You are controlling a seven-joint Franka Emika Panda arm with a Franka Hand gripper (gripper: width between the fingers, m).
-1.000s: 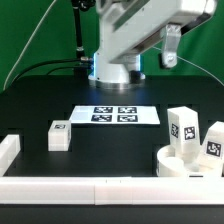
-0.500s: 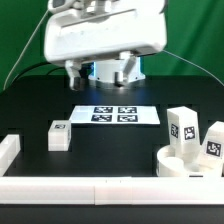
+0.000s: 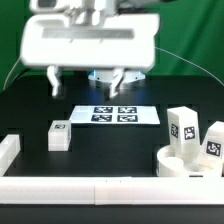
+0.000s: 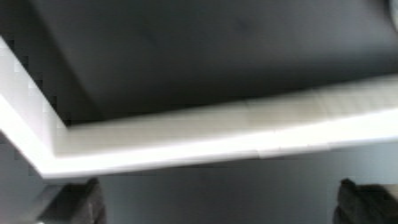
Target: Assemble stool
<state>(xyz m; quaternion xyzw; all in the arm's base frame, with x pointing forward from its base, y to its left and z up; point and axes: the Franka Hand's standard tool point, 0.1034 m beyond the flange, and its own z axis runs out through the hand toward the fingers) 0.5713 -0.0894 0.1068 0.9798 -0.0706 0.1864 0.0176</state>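
Overhead in the exterior view, the claw hangs with its two fingers spread wide apart, pinching nothing, above the black bench. Just below it lies the flat white marker board with four tags. Lower and toward the exterior view's left of the claw sits one small white rectangular block leg, alone. Well off to the exterior view's right and lower, the thick round white plastic seat carries two more tagged block legs, upright. Long white border bars edge the bench.

Blurred in the wrist view, two white border bars meet at a corner; dark fingertips stand well apart.
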